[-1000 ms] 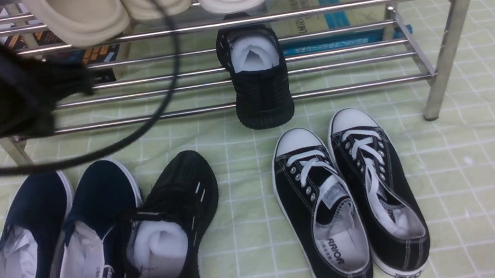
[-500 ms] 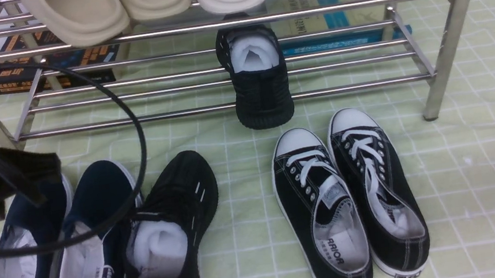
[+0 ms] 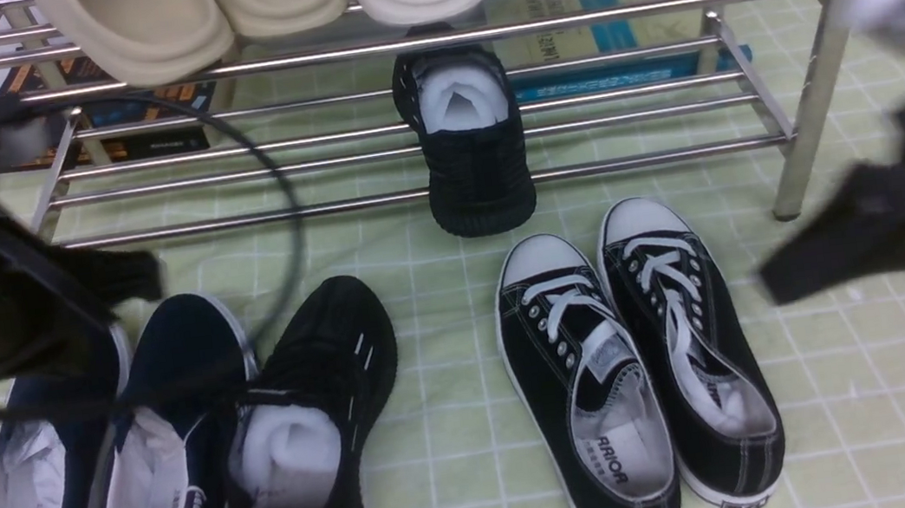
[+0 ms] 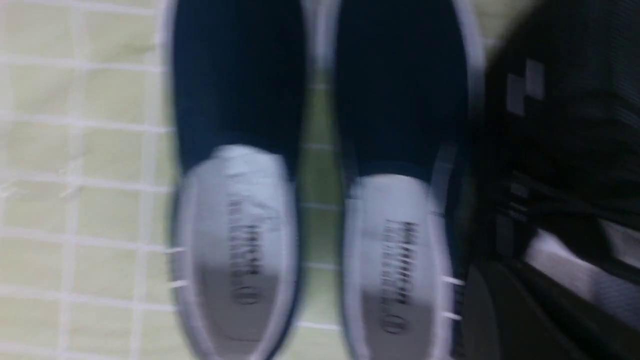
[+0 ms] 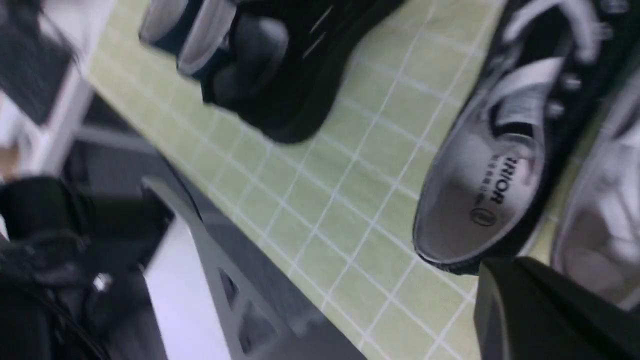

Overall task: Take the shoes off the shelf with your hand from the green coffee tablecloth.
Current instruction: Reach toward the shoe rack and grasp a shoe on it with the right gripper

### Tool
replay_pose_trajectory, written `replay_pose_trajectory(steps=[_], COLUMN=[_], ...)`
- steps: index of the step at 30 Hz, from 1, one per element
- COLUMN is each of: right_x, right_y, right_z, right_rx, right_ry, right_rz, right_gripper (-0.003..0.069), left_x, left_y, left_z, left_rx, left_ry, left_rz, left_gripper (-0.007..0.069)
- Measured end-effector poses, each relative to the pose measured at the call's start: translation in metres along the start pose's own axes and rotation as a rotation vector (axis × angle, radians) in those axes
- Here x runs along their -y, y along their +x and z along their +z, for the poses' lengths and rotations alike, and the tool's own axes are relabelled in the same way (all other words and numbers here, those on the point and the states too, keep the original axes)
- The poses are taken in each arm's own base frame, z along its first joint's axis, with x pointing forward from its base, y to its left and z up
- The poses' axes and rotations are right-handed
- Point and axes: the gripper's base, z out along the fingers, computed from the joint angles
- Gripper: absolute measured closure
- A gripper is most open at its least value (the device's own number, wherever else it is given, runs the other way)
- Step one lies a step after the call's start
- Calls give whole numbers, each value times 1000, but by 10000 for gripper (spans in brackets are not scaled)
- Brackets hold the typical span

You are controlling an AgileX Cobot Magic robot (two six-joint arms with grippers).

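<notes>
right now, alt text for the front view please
One black mesh sneaker sits on the steel shelf's lower tier; its mate lies on the green cloth between navy slip-ons and black canvas sneakers. The left gripper and right gripper hover at the sides, shut and empty.

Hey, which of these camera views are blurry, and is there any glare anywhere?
Front view: black mesh shoe sharp, right arm smeared, bright glints on the shelf bars. Left wrist view: navy slip-ons heavily blurred. Right wrist view: softly blurred, canvas sneaker insole print still legible.
</notes>
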Motion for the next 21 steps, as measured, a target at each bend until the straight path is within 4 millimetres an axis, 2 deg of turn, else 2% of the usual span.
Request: replay_pose_trajectory(steps=[1, 2, 3, 4, 6, 9, 11, 12, 13, 17, 19, 20, 21], right_x=[-7, -9, -19, -20, -40, -57, -77, -79, -88, -92, -91, -90, -86], right_y=[-16, -19, -39, -41, -67, -84, -106, -107, -121, -139, -149, -150, -153], right_z=[16, 18, 39, 41, 69, 85, 100, 102, 112, 134, 149, 150, 158], right_rx=[-55, -63, -121, -125, -174, -177, -121, -117, -71, -21, 11, 13, 21], right_ry=[37, 44, 110, 119, 229, 301, 382, 378, 409, 445, 465, 472, 493], right_rz=[-34, -25, -70, -64, -142, -190, -234, -240, -248, -266, -264, -267, -258], right_gripper=[652, 651, 647, 645, 628, 608, 577, 574, 552, 488, 398, 398, 328], left_x=[-14, -16, -32, -34, -48, -51, -50, -50, -49, -48, -48, -48, -48], left_y=[-3, -3, -4, -4, -4, -3, -3, -3, -3, -3, -3, -3, -3], left_z=[2, 3, 5, 5, 8, 9, 9, 9, 8, 8, 8, 8, 8], left_rx=[-10, -14, -43, -47, -93, -111, -119, -119, -121, -122, -123, -123, -123], left_ry=[-26, -30, -51, -52, -29, 6, 44, 46, 61, 74, 77, 77, 77], left_rz=[-45, -47, -90, -88, -121, -121, -115, -118, -120, -125, -128, -128, -128], left_gripper=[613, 613, 613, 613, 613, 613, 611, 610, 610, 608, 608, 608, 608])
